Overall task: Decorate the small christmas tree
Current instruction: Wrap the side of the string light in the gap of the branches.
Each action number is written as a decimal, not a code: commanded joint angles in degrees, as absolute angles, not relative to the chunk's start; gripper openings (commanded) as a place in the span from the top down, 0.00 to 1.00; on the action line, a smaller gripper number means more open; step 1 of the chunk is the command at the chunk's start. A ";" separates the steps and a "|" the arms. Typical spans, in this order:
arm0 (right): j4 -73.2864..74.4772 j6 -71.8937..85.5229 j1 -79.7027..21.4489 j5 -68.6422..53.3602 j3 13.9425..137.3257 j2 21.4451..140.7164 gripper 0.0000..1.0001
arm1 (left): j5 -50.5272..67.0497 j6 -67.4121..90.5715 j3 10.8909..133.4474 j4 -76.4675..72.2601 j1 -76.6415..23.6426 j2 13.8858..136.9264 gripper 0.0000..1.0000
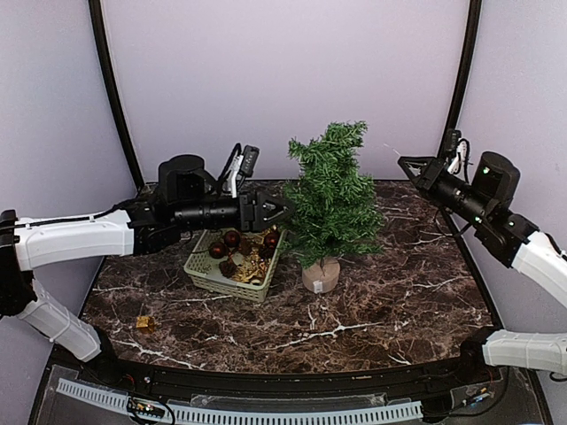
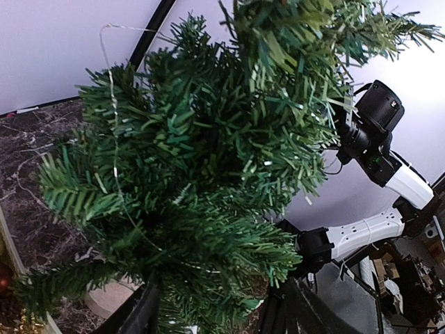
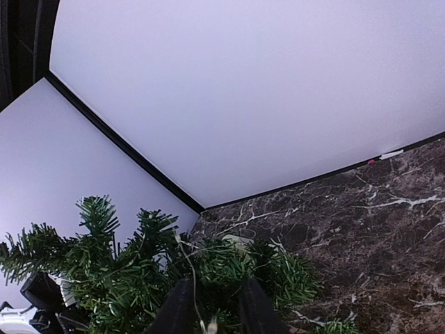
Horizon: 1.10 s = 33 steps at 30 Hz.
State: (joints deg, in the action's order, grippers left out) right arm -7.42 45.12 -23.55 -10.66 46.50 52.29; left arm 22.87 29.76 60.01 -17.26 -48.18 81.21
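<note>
From above, the small christmas tree (image 1: pixel 332 190) stood upright on the surface (image 1: pixel 381 310). The left end effector (image 1: pixel 288 211) touched its left flank; the right end effector (image 1: pixel 403 161) was farther off. Left wrist view: the jaws stood spread around the tree. Right wrist view: the tree lay just ahead, and I could not tell the grip.

Thin wire (image 3: pixel 197 298) between jaws, over small christmas tree (image 3: pixel 118 278).

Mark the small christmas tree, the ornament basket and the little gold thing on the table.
small christmas tree (image 1: pixel 332 199): top external view, middle of the foliage.
basket (image 1: pixel 221 285): top external view, its near wall.
gold object (image 1: pixel 144 324): top external view, its centre.
</note>
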 commanded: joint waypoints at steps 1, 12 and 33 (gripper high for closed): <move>-10.56 44.76 -23.29 -11.17 45.70 51.07 0.91 | 22.71 32.13 59.57 -21.72 -49.79 82.57 0.33; -8.62 45.13 -23.29 -12.83 43.60 49.81 1.00 | 16.37 32.28 64.25 -21.82 -51.02 88.47 0.26; 8.35 40.53 -24.42 -26.70 41.49 48.02 1.00 | 22.45 25.18 73.33 -26.27 -46.10 97.41 0.76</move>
State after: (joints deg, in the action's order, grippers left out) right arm 7.94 41.63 -23.64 -24.12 42.09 48.56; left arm 17.50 29.54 69.32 -23.62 -47.37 96.79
